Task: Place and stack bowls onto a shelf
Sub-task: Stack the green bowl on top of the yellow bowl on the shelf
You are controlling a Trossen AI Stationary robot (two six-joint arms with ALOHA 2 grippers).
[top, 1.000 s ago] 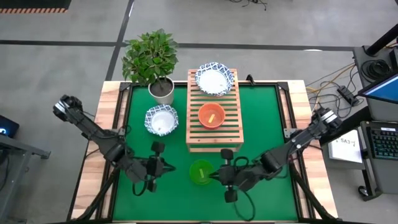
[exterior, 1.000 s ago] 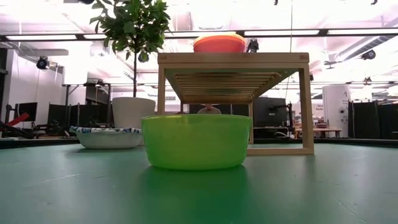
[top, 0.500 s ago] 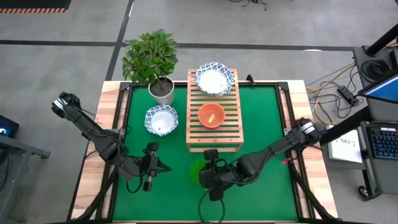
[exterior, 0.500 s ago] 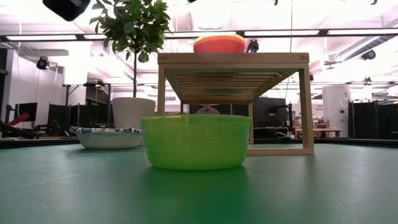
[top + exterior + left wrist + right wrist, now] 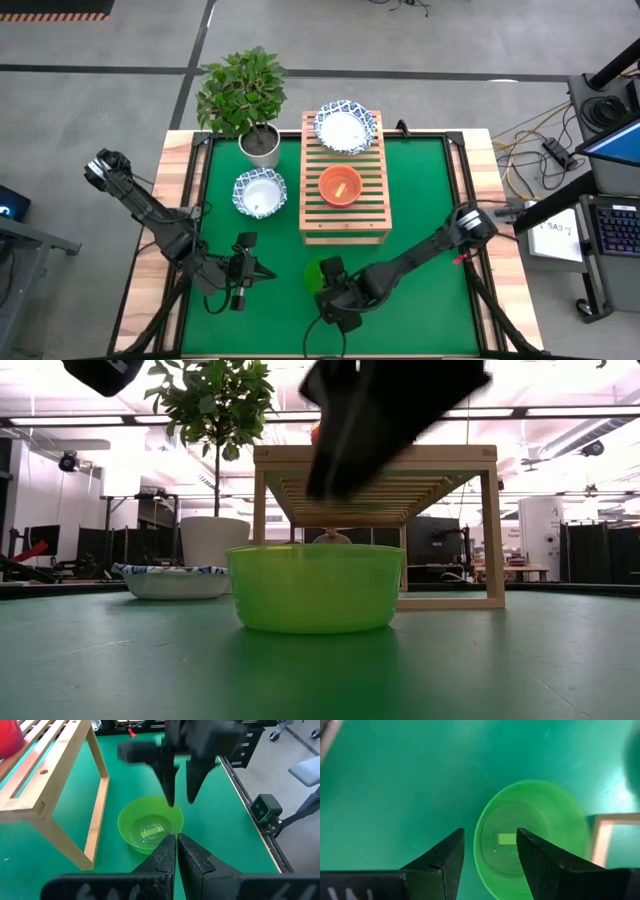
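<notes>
My right gripper hangs over the green bowl with its fingers apart, one on each side of the near rim, holding nothing. My left gripper waits beside the bowl, fingers closed together. Farther away the shelf carries the red bowl and one white bowl; another white bowl is on the mat.
</notes>
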